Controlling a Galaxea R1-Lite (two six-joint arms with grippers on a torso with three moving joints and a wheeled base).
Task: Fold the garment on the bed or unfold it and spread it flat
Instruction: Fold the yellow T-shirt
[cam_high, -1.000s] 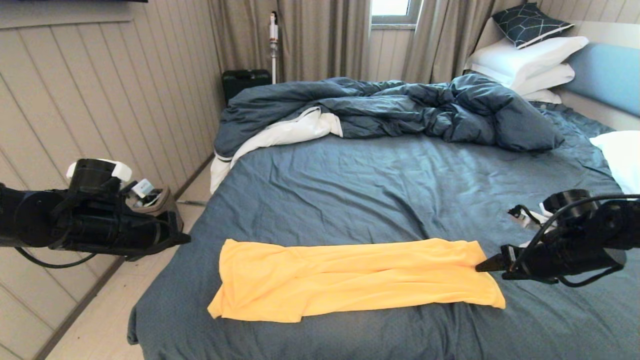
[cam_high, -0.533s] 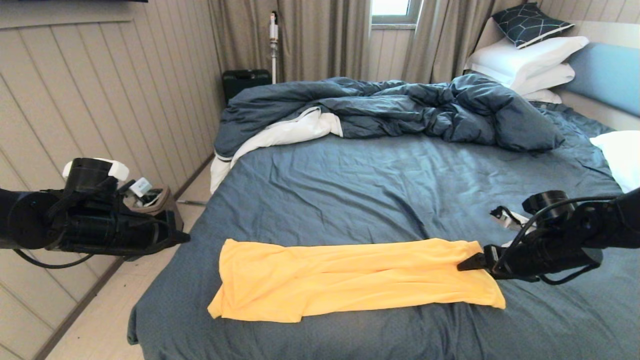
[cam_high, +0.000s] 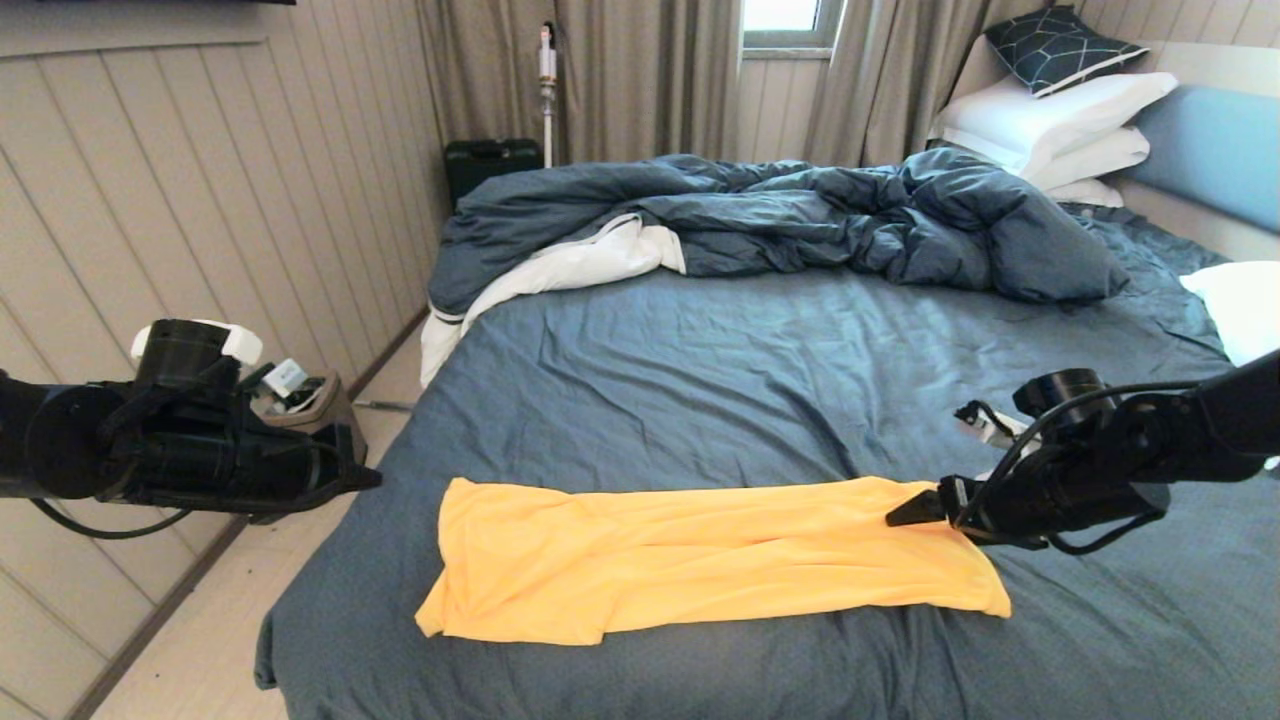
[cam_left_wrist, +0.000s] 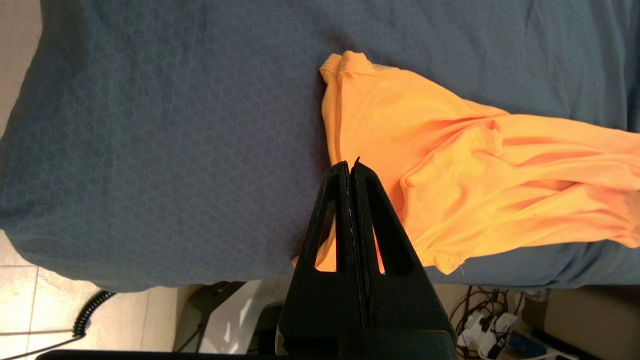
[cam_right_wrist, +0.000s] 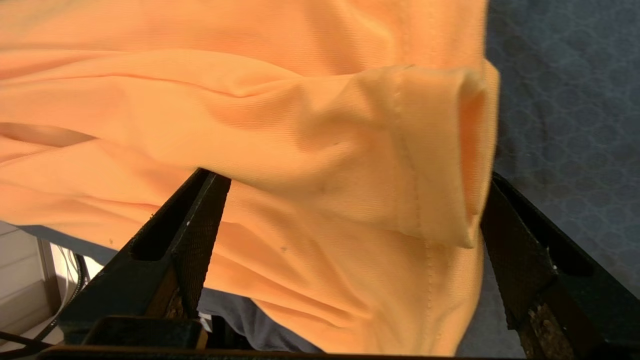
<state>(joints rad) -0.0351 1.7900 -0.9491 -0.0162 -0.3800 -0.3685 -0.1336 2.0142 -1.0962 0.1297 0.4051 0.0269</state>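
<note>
The yellow garment (cam_high: 700, 560) lies as a long folded strip across the near part of the bed (cam_high: 700, 370). My right gripper (cam_high: 898, 516) is open at the strip's right end, just above the fabric. In the right wrist view its gripper (cam_right_wrist: 350, 200) has a raised hemmed fold of the garment (cam_right_wrist: 320, 125) between its wide-apart fingers (cam_right_wrist: 200, 220). My left gripper (cam_high: 365, 480) hangs shut and empty beside the bed's left edge, short of the strip's left end. Seen from the left wrist, that gripper (cam_left_wrist: 351, 167) points at the garment's (cam_left_wrist: 475, 175) left end.
A rumpled dark blue duvet (cam_high: 800, 220) is heaped across the far half of the bed. White pillows (cam_high: 1060, 120) are stacked by the blue headboard (cam_high: 1210, 150), and another pillow (cam_high: 1240, 310) lies at the right edge. A panelled wall and a strip of floor run along the left.
My right gripper has moved left along the bed, from just off the garment's right end to over it. The left arm has barely shifted. The garment lies as before.
</note>
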